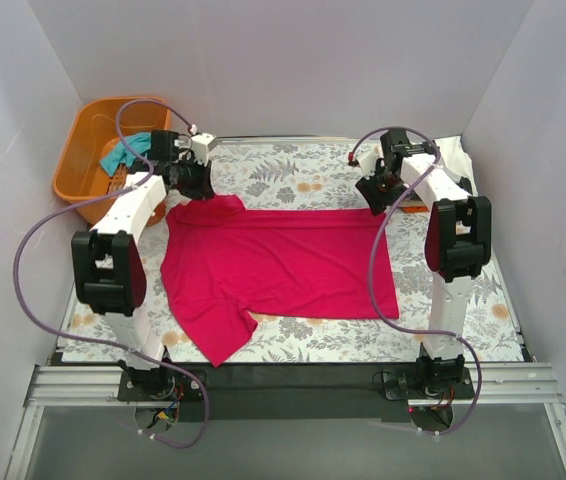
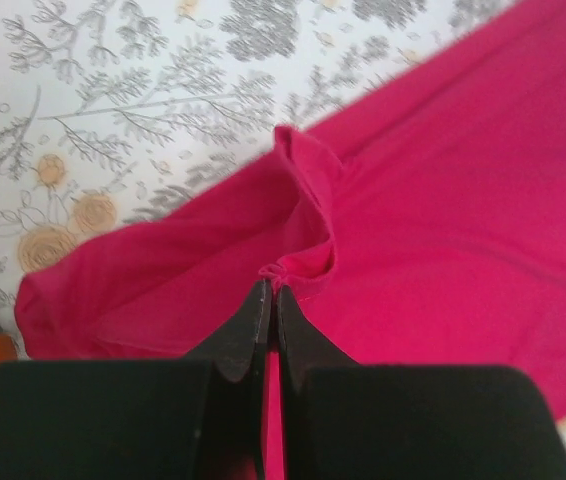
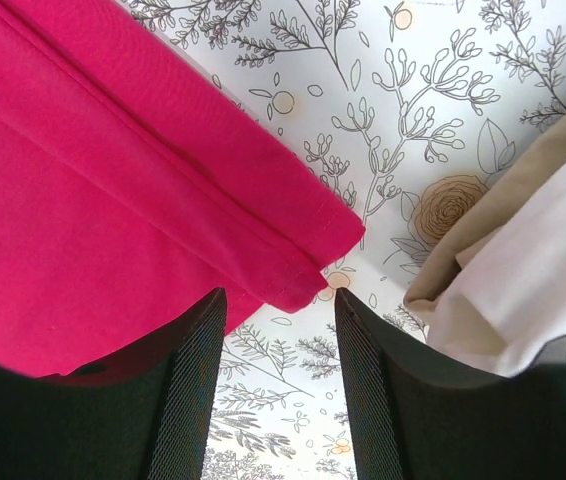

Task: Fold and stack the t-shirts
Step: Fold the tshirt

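Fold under way: the magenta-red t-shirt [image 1: 283,260] lies spread flat on the floral table cover [image 1: 303,175]. Its long axis runs from one claw across to the other, and one sleeve trails back toward the arm bases.

The left gripper [image 2: 270,290] is clamped tight on a puckered ridge of cloth at the shirt's far corner. The cloth bunches right at its fingertips, and the rest of the garment fans out ahead and to its right.

The right gripper [image 3: 279,296] hangs with jaws partly open, holding nothing. The shirt's hemmed corner sits just ahead of the gap, toward its right finger. To that claw's right, near the red cloth but apart from it, lies the white t-shirt [image 3: 533,280] (its print does not show here).

Off the left claw's outer side stands the orange basket [image 1: 83,150], with the teal t-shirt [image 1: 123,152] draped in it.

By my reading, the fold waits on the right claw. The free corner lies forward and slightly right of it, and it is plainly the nearer arm. Once both far corners are pinched, the edge could be carried toward the bases.
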Available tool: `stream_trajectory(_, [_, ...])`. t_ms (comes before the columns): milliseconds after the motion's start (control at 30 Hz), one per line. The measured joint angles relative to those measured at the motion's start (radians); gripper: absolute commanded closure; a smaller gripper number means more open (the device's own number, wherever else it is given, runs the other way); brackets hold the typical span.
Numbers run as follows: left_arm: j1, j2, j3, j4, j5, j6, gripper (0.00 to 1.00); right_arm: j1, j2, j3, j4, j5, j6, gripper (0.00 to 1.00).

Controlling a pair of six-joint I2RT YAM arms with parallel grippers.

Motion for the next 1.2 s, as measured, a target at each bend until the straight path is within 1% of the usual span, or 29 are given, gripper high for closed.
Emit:
stream_trajectory(100, [0.0, -0.107, -0.089, -0.013, 0.039, 0.047, 1.0, 0.0, -0.014, -0.006, 0.0, 0.002, -0.002, 0.53])
stream_trajectory(167, [0.0, -0.146, -0.164, -0.023, 0.059, 0.083, 1.0, 0.0, -0.02, -0.01, 0.001, 0.003, -0.003, 0.52])
stream_trajectory(333, [0.0, -0.164, -0.34, -0.091, 0.088, 0.183, 1.0, 0.0, -0.034, -0.019, -0.002, 0.003, -0.01, 0.54])
stream_trajectory(500, [0.007, -0.167, -0.431, -0.143, 0.087, 0.272, 1.0, 0.0, -0.04, -0.031, -0.003, 0.007, -0.022, 0.55])
stream_trajectory(633, [0.032, -0.175, -0.436, -0.156, 0.088, 0.308, 1.0, 0.0, -0.04, -0.032, -0.003, 0.006, -0.027, 0.55])
stream_trajectory(733, [0.046, -0.179, -0.397, -0.174, 0.092, 0.311, 1.0, 0.0, -0.04, -0.032, -0.003, 0.006, -0.033, 0.55])
stream_trajectory(800, [0.048, -0.182, -0.361, -0.179, 0.095, 0.312, 1.0, 0.0, -0.04, -0.032, -0.003, 0.006, -0.042, 0.58])
stream_trajectory(867, [0.048, -0.185, -0.333, -0.18, 0.096, 0.319, 1.0, 0.0, -0.04, -0.032, -0.004, 0.006, -0.051, 0.58])
stream_trajectory(933, [0.05, -0.185, -0.325, -0.177, 0.095, 0.326, 1.0, 0.0, -0.04, -0.032, -0.004, 0.004, -0.056, 0.54])
stream_trajectory(1000, [0.052, -0.183, -0.325, -0.182, 0.094, 0.331, 1.0, 0.0, -0.04, -0.032, -0.005, 0.002, -0.069, 0.54])
stream_trajectory(1200, [0.057, -0.165, -0.325, -0.184, 0.095, 0.332, 1.0, -0.001, -0.003, -0.008, -0.017, -0.001, -0.082, 0.59])
